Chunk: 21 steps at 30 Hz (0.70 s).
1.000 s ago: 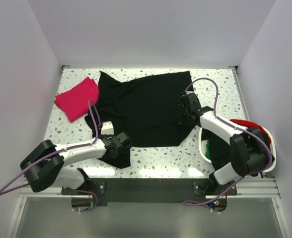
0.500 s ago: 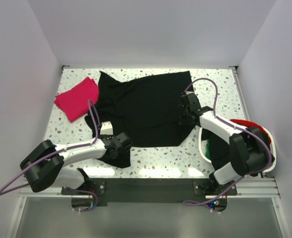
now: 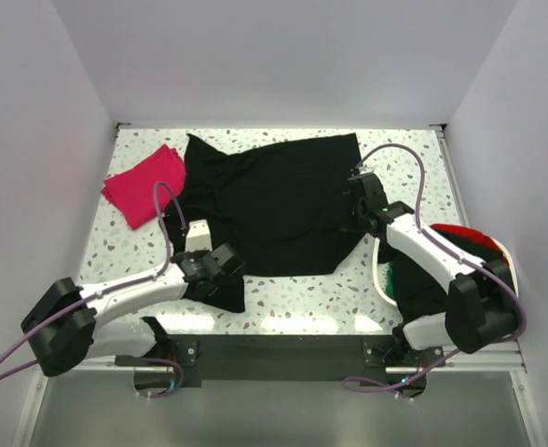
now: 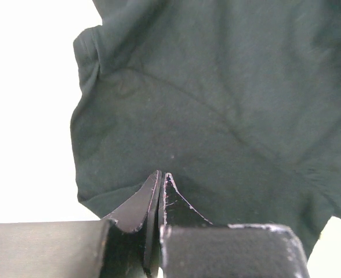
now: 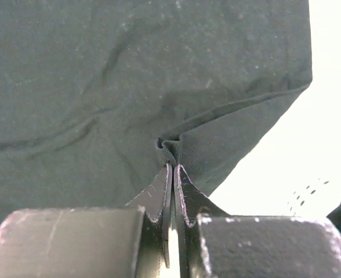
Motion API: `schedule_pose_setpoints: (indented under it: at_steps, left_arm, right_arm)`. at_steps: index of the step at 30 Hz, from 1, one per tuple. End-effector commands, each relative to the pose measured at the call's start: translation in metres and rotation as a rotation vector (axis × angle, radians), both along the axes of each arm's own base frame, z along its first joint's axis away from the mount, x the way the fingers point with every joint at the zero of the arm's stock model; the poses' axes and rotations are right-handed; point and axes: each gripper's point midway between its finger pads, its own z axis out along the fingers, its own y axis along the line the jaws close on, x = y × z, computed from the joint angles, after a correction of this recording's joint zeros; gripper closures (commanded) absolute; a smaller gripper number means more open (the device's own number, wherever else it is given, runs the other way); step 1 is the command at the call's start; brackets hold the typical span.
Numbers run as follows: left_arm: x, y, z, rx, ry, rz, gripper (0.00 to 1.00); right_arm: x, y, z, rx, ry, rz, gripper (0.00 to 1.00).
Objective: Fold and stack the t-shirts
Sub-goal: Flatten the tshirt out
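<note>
A large black t-shirt (image 3: 274, 205) lies spread on the speckled table. A magenta-pink t-shirt (image 3: 145, 184), folded small, rests at the back left. My left gripper (image 3: 220, 265) is at the black shirt's near-left corner. In the left wrist view this gripper (image 4: 162, 175) is shut with its tips at the black cloth's (image 4: 217, 98) edge. My right gripper (image 3: 356, 203) is at the shirt's right edge. The right wrist view shows it (image 5: 173, 167) shut, with a small pucker of black cloth (image 5: 169, 145) pinched at the tips.
A white-rimmed basket (image 3: 378, 272) stands at the right behind the right arm. It holds a red t-shirt (image 3: 460, 231) and a green one (image 3: 397, 276). Grey walls close in the table on three sides.
The left gripper has closed on the black shirt's near-left corner and has risen slightly. The right arm has shifted slightly right, still gripping.
</note>
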Motion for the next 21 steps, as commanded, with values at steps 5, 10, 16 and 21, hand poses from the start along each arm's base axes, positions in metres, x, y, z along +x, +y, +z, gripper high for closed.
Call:
schedule_pose_setpoints:
  at_steps: [5, 10, 16, 21]
  left_arm:
    - [0.012, -0.008, 0.047, -0.093, -0.134, -0.047, 1.0]
    - [0.004, -0.01, 0.057, -0.137, -0.137, -0.08, 1.0]
    - [-0.008, -0.029, 0.069, -0.214, -0.143, -0.16, 1.0]
    - [-0.024, -0.046, 0.089, -0.268, -0.166, -0.215, 1.0]
  right_arm:
    - [-0.032, -0.027, 0.017, -0.037, -0.004, -0.084, 1.0]
    - [-0.057, -0.042, 0.024, -0.046, 0.001, -0.118, 1.0]
    - [-0.079, -0.055, 0.031, -0.049, -0.008, -0.142, 1.0]
    - [-0.096, -0.063, 0.04, -0.038, -0.016, -0.157, 1.0]
